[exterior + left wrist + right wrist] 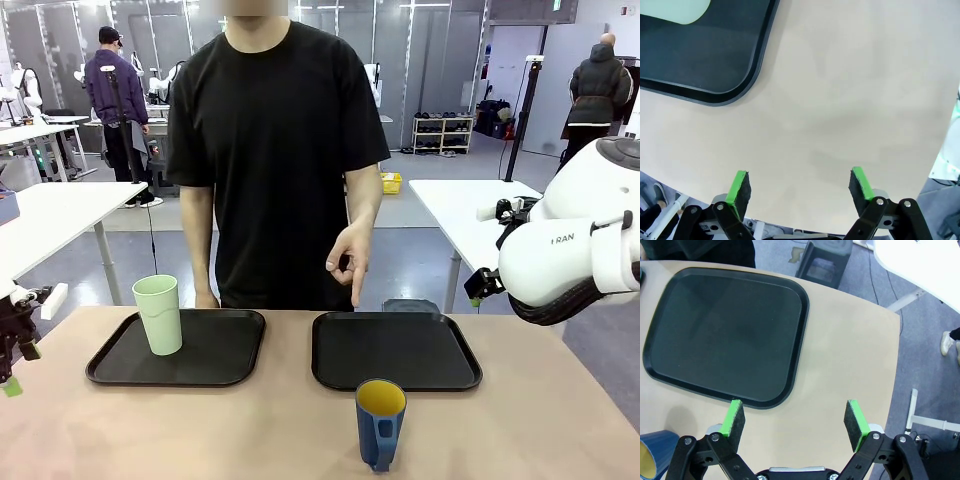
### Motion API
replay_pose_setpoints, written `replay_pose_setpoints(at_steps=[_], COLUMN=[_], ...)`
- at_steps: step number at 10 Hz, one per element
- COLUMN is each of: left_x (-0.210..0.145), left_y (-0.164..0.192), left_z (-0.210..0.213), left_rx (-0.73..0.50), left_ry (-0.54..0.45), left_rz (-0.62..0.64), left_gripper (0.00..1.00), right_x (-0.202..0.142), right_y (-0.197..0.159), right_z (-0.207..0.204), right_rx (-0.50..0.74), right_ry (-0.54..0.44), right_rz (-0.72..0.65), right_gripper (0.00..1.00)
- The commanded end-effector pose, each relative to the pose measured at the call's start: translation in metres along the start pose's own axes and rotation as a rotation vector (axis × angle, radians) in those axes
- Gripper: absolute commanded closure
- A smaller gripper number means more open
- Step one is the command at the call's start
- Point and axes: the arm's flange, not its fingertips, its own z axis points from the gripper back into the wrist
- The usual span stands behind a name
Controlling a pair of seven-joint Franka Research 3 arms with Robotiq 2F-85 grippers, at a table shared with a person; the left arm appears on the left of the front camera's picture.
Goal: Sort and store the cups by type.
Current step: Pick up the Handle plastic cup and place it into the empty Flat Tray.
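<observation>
Blue mug [381, 424] stands on the near bench [560, 420], just before the bare right tray [395, 350]; mint tumbler [159, 314] on left tray [225, 355]. My left claw [799, 176] and right claw [795, 412] both spread. I'd grip the mug's wall, clear of its handle

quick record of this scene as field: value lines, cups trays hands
mint tumbler: upright on left tray, toward its left end
blue mug: upright on table, on the robot's side of right tray, not on it
person's hand: finger pointing down at right tray
left hand: open, holding nothing, above bare table near left tray's corner
right hand: open, holding nothing, above table by right tray's edge
</observation>
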Motion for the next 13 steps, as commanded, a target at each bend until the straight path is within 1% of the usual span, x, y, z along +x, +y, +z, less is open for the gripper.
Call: replay_pose_setpoints(at_steps=[1,2,3,4,5,6,7,8,9,10,11,12,13], left_x=[-0.001,-0.001,-0.001,-0.001,-0.001,-0.001,-0.001,-0.001,-0.001,-0.001,-0.001,-0.001,-0.001], left_y=[-0.002,-0.002,-0.002,-0.002,-0.002,-0.002,-0.002,-0.002,-0.002,-0.002,-0.002,-0.002,-0.002], left_z=[0.002,0.002,0.002,0.002,0.002,0.002,0.002,0.002,0.002,0.002,0.002,0.002,0.002], left_rx=[0.009,0.009,0.009,0.009,0.009,0.009,0.009,0.009,0.009,0.009,0.009,0.009,0.009], left_ry=[0.005,0.005,0.005,0.005,0.005,0.005,0.005,0.005,0.005,0.005,0.005,0.005,0.005], left_rz=[-0.004,-0.004,-0.004,-0.004,-0.004,-0.004,-0.004,-0.004,-0.004,-0.004,-0.004,-0.004,-0.004], left_gripper=[0.0,0.0,0.0,0.0,0.0,0.0,0.0,0.0,0.0,0.0,0.0,0.0,0.0], right_x=[-0.003,-0.003,-0.002,-0.003,-0.004,-0.006,-0.009,-0.012,-0.014,-0.02,-0.022,-0.022,-0.022], right_y=[0.001,0.0,0.001,0.004,0.01,0.016,0.019,0.022,0.025,0.027,0.028,0.037,0.037], right_z=[0.003,0.008,0.014,0.018,0.019,0.021,0.02,0.019,0.016,0.013,0.009,0.011,0.011], right_rx=[-0.037,-0.101,-0.031,-0.034,0.027,0.111,0.145,0.149,0.196,0.215,0.221,0.189,0.189], right_ry=[-0.013,-0.015,-0.026,0.003,0.052,0.133,0.172,0.193,0.16,0.19,0.21,0.198,0.198], right_rz=[0.125,0.266,0.388,0.585,0.721,0.85,0.98,1.06,1.133,1.176,1.184,1.127,1.127], right_gripper=[0.0,0.0,0.0,0.0,0.0,0.0,0.0,0.0,0.0,0.0,0.0,0.0,0.0])
